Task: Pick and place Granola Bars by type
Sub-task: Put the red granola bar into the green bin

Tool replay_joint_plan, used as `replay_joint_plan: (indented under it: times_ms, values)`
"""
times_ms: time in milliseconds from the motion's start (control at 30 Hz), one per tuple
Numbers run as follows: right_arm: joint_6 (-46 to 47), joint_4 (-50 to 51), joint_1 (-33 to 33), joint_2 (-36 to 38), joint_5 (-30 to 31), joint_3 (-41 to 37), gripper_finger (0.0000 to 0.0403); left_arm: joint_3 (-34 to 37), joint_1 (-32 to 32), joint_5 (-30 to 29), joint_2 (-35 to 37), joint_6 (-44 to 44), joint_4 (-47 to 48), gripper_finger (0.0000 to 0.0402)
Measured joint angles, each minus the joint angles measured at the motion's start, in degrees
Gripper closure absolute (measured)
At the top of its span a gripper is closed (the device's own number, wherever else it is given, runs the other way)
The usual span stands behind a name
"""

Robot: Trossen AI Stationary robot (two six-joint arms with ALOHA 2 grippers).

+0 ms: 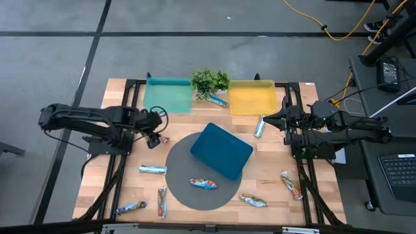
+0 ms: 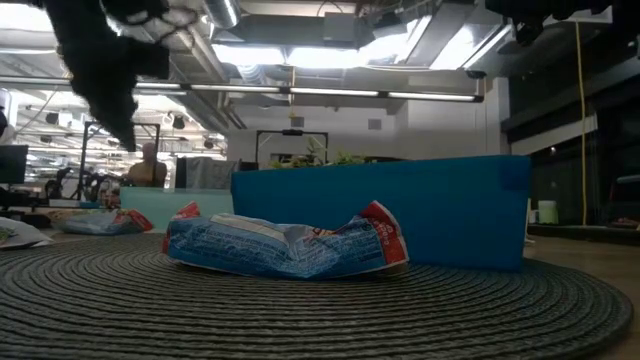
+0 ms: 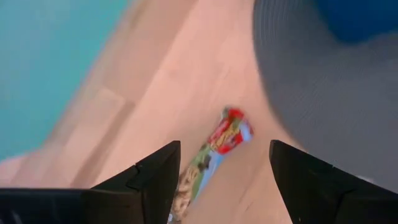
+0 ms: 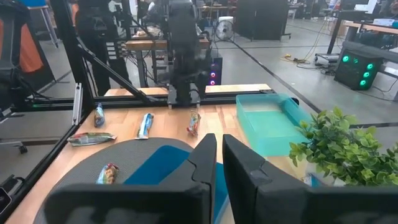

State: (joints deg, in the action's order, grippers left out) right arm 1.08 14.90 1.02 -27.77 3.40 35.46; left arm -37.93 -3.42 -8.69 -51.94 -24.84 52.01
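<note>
Fingers partly open, the left gripper (image 1: pixel 158 134) hovers over a crinkled foil granola bar (image 3: pixel 211 155) on bare wood between the woven grey mat (image 1: pixel 195 188) and teal tray (image 1: pixel 168 95); the right gripper (image 1: pixel 273 120), nearly closed, waits beside the yellow tray (image 1: pixel 252 97).

I can read no text from here; the print on the blue-and-red granola bar wrapper (image 2: pixel 287 243) is too blurred; no labels or numbers legible elsewhere.
</note>
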Motion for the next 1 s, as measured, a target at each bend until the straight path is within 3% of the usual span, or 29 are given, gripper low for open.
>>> replay_joint_plan:
  times_ms: [367, 1000]
  values:
    - [-0.1, 0.0, 0.0, 0.0, 0.0, 0.0, 0.0370, 4.0, 0.0, -2.2, -8.1, -8.2, -4.9, 0.0164]
    - [0.1, 0.0, 0.0, 0.0, 1.7, 0.0, 0.0370, 3.8, 0.0, -2.4, -25.5, -6.9, -12.2, 0.0165]
